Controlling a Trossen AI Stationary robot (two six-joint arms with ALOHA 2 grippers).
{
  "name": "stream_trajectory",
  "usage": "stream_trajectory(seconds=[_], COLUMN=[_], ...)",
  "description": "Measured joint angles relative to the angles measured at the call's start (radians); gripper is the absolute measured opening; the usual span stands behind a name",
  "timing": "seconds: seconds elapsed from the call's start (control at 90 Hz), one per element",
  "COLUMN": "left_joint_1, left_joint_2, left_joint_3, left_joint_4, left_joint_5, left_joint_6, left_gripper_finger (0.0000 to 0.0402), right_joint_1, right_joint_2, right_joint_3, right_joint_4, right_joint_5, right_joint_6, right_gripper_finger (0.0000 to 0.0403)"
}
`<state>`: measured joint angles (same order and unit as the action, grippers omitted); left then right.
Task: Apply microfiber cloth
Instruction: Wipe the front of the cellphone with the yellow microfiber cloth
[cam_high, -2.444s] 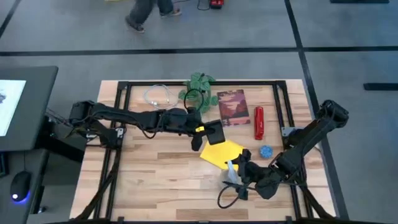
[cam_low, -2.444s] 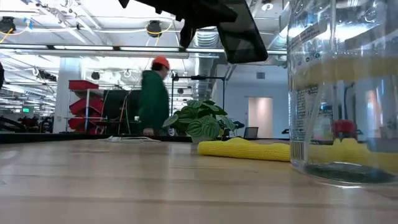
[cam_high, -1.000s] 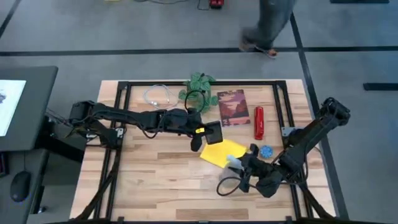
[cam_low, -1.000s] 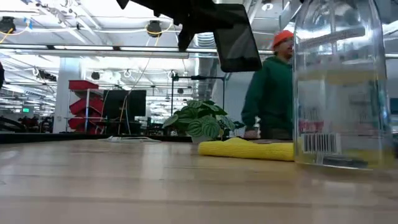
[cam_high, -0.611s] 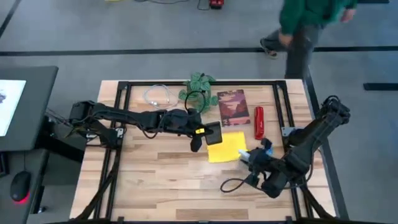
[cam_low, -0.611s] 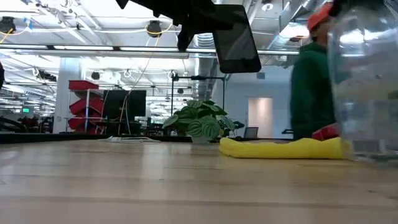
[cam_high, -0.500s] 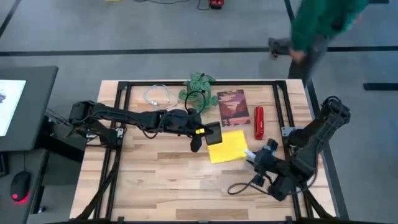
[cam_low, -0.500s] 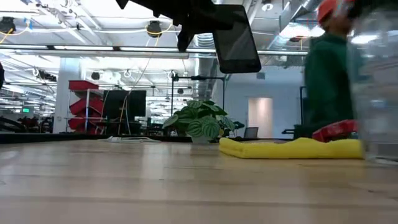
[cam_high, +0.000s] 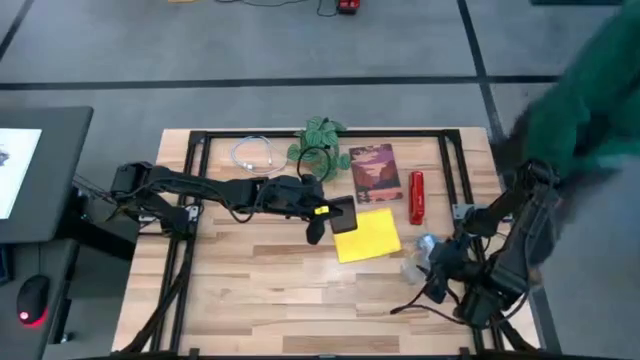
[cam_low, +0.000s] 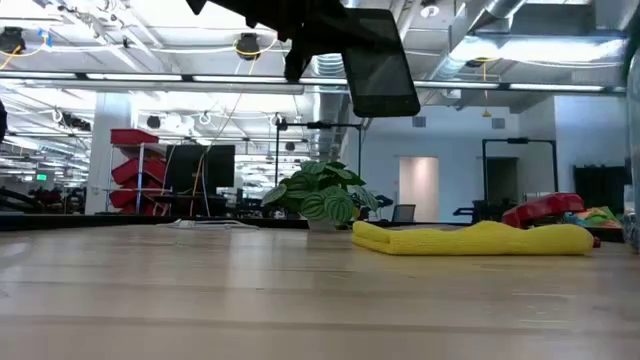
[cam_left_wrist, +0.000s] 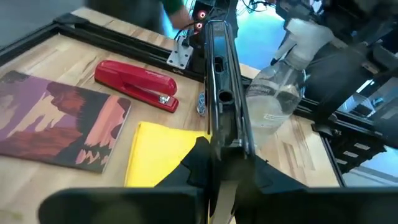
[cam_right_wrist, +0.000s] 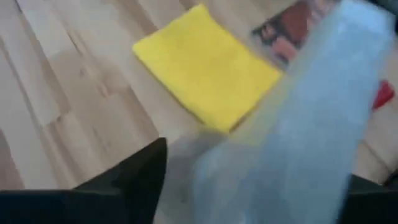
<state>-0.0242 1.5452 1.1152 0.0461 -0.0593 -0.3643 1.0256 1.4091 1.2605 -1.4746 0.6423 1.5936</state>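
Both arms are dark, jointed and slender, built of black tubular links with bulkier joint housings. The left claw (cam_high: 322, 222) carries a small yellow mark near its wrist. A black cable loops beside the right claw (cam_high: 432, 268).

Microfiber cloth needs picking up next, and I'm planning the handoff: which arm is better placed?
Only the right is free. The left gripper, nearest the microfiber cloth, holds the smartphone raised. The right gripper has set the spray bottle down, so right seems likelier.

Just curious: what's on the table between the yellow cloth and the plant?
High view: the phone in the left gripper, raised above the table, beside the cloth and below the plant.
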Motion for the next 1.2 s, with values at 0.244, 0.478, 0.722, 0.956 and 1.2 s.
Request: stream_trajectory(seconds=[0.244,0.478,0.722,0.956,1.2], left_joint_1=[0.000,0.011,0.027,0.036,0.059], left_joint_2=[0.000,-0.003,-0.030,-0.097,-0.189], left_joint_3=[0.000,0.000,0.000,-0.019,-0.193], left_joint_4=[-0.037,-0.065,-0.133,-0.344,-0.326], left_joint_5=[0.000,0.001,-0.002,0.010,0.117], left_joint_6=[-0.049,-0.092,-0.076,-0.136,-0.215], left_gripper_finger=[0.0012,0.0009,0.0007,0.0006,0.0005], right_joint_1=[-0.017,-0.119,-0.186,-0.341,-0.611], right_joint_2=[-0.012,-0.012,-0.012,-0.008,0.030], right_joint_3=[0.197,0.341,0.373,0.375,0.322], right_joint_4=[-0.098,-0.096,-0.085,0.179,0.418], right_joint_5=[-0.016,-0.017,-0.024,-0.024,-0.111], right_joint_6=[-0.166,-0.352,-0.439,-0.717,-0.905], right_gripper_finger=[0.0284,0.0285,0.0285,0.0285,0.0286])
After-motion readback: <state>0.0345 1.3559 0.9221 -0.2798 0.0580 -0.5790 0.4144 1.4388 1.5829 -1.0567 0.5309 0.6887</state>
